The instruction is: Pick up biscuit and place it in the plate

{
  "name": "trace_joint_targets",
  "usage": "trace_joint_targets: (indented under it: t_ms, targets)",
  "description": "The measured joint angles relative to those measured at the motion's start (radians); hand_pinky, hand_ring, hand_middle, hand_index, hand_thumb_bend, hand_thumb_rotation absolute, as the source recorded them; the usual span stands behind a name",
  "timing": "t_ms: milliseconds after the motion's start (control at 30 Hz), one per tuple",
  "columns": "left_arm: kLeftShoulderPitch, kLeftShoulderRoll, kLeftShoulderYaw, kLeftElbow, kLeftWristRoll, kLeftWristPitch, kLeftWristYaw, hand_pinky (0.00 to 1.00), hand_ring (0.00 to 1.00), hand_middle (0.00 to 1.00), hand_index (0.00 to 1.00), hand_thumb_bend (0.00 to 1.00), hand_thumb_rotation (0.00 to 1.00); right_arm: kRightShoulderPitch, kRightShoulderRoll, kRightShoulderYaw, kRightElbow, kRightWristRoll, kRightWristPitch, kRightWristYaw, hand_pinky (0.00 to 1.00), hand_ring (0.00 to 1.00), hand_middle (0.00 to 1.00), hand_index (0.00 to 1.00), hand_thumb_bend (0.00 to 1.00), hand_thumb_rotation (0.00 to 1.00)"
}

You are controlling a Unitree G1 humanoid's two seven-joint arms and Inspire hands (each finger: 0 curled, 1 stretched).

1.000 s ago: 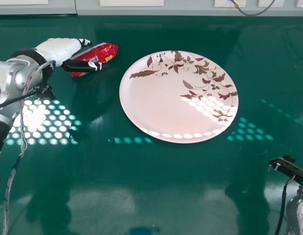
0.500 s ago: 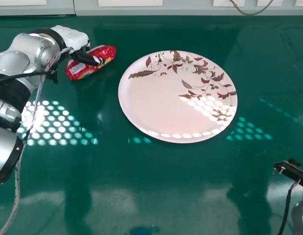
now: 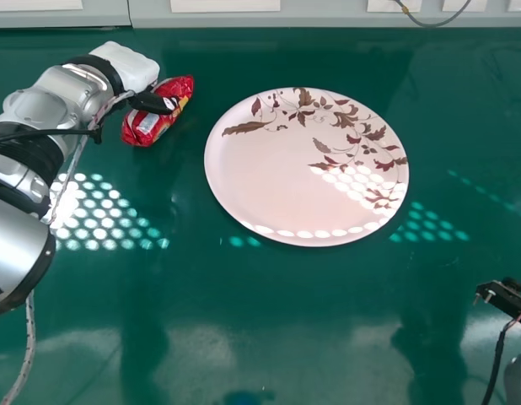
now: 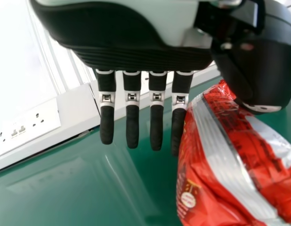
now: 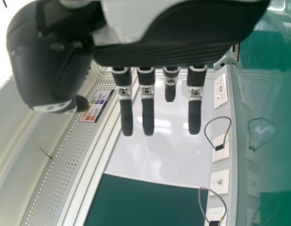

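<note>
Biscuit packet [image 3: 158, 120], red wrapper, upper left of the frame, lying on the green surface [image 3: 269, 346], left of the plate [image 3: 269, 181] and apart from it. Left robot hand [image 3: 131, 66] is right at the packet, coming in from the left side; white back of hand just beside the packet, toward the frame's upper left, with a black digit reaching across the wrapper's middle. Left wrist view: fingers [image 4: 132, 125] straight and slightly spread, thumb [image 4: 258, 70] well apart from them, so hand open, no curl around the packet. Outermost finger, on the thumb's side, runs right along the packet edge, thumb overlaps the wrapper; actual contact or pressure, can't tell. Packet long axis diagonal, lower left to upper right in the head view; one end points to the plate's upper-left side of the frame, roughly up and right, other end down and left. Pale label patch near the lower-left end, yellow strip along the right-hand edge. Plate: pinkish, round, brown leaf print, upper middle of frame. Right robot hand [image 5: 183, 47] in right wrist view, fingers mostly straight, spread.
</note>
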Motion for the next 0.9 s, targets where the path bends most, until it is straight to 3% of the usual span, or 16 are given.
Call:
trace_joint_targets:
  t_ms: [233, 433, 733, 900]
  targets:
    - [0.0, 0.009, 0.001, 0.0, -0.021, -0.041, 0.012, 0.47, 0.54, 0.55, 0.46, 0.51, 0.0, 0.0, 0.002, 0.0, 0.0, 0.006, -0.001, 0.0, 0.6, 0.69, 0.74, 0.72, 0.51, 0.27]
    - [0.005, 0.019, 0.03, -0.017, -0.072, -0.095, 0.013, 0.46, 0.58, 0.55, 0.46, 0.5, 0.0, 0.002, 0.003, 0.0, -0.003, 0.011, -0.001, 0.0, 0.61, 0.7, 0.74, 0.72, 0.52, 0.26]
    - [0.018, 0.079, 0.11, -0.165, -0.149, -0.133, -0.055, 0.43, 0.56, 0.55, 0.46, 0.5, 0.0, 0.006, 0.009, 0.0, -0.007, 0.015, 0.002, -0.002, 0.61, 0.7, 0.74, 0.72, 0.52, 0.24]
    - [0.042, 0.14, 0.146, -0.317, -0.175, -0.153, -0.123, 0.39, 0.46, 0.54, 0.46, 0.5, 0.0, 0.007, 0.012, 0.001, -0.01, 0.014, 0.003, 0.0, 0.63, 0.72, 0.75, 0.73, 0.51, 0.25]
